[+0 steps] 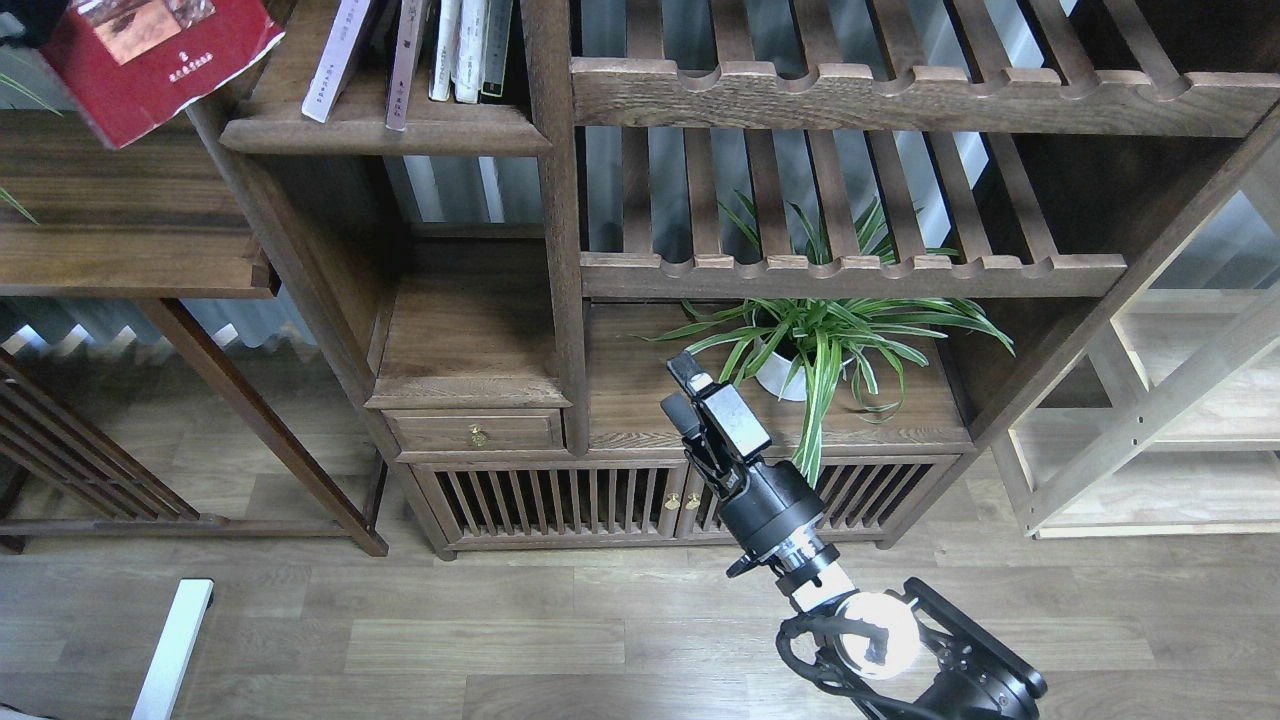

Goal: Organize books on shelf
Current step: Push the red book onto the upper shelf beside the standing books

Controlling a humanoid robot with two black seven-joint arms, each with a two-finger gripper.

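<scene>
The maroon book (150, 60) with a photo on its cover hangs tilted in the air at the top left, above a side table. Only a dark part of my left gripper (25, 18) shows in the corner, on the book's upper edge. The shelf (385, 135), a solid dark board with a rounded front edge, holds several upright and leaning books (445, 50), mostly with pale spines. The maroon book is the one at the top left. My right gripper (680, 388) is low in the middle, in front of the cabinet, empty, its fingers open.
Slatted racks (850, 275) with scalloped rails fill the right of the unit. A potted spider plant (810, 345) stands just right of my right gripper. A small drawer (475, 430) and slatted doors are below. A dark wooden table (120, 260) is left, a pale rack (1180, 420) right.
</scene>
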